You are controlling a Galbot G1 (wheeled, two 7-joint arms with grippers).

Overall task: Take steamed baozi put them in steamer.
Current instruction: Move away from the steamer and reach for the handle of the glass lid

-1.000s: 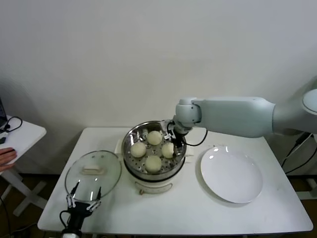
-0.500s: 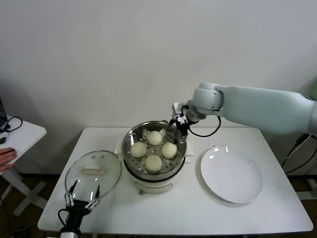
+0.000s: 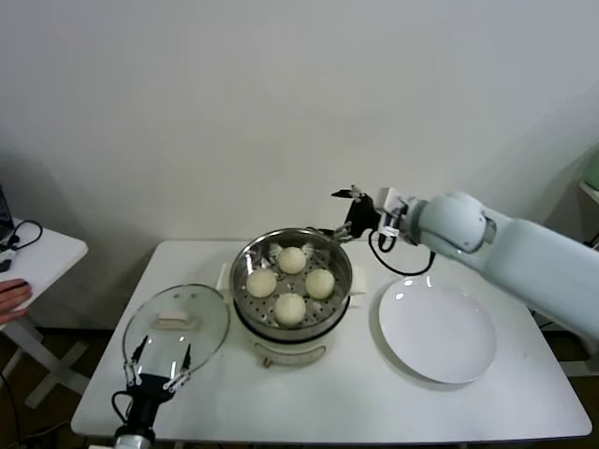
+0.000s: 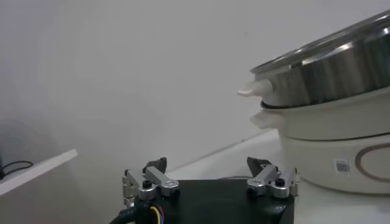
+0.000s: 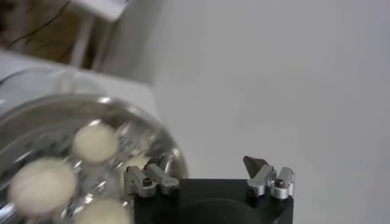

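Head view: nearest, the left gripper [image 3: 160,368] sits low at the table's front edge by the round glass lid [image 3: 176,328], fingers spread, empty. Mid-table, four off-white steamed baozi [image 3: 291,308] sit inside the shiny steel steamer [image 3: 292,323]. Beyond its rim, the right gripper [image 3: 345,212] hovers, fingers apart, empty.

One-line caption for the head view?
Four off-white buns sit in the steel steamer; open right claw hovers behind, white plate bare.

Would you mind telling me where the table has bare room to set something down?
The white plate is bare. Free tabletop runs along the near edge in front of the steamer and plate, and at the far right corner behind the plate. It is crowded on the left, where the glass lid lies close beside the steamer, whose tray holds four baozi.
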